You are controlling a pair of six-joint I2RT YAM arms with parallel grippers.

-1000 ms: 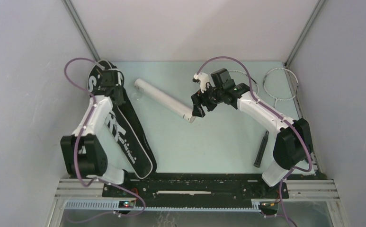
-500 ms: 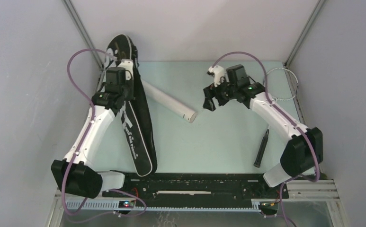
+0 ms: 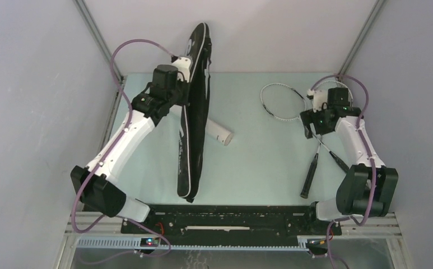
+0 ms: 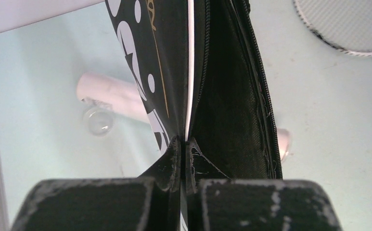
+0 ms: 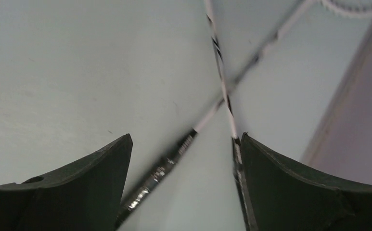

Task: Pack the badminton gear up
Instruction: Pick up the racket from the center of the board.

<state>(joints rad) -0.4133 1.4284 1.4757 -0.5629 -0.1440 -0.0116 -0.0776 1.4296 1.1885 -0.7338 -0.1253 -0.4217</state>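
We see the left gripper (image 4: pixel 181 161), pinching the bag (image 3: pixel 194 129) edge, has lifted it over the surface (image 3: pixel 247 168). The right gripper (image 5: pixel 186 139), spread, now straddles the crossed racquets (image 5: pixel 224 97), so loading can follow.

Bag (image 3: pixel 194 112) crosses over tube (image 3: pixel 220 134), left of racquets (image 3: pixel 309 178).

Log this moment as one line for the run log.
left hand: shut on bag edge | bag: lifted, crossing over tube | right hand: open above crossed racquets | racquets: outside bag

Green table (image 3: pixel 247 162): white tube (image 3: pixel 220 134), 2 crossed racquets (image 3: pixel 309 177)
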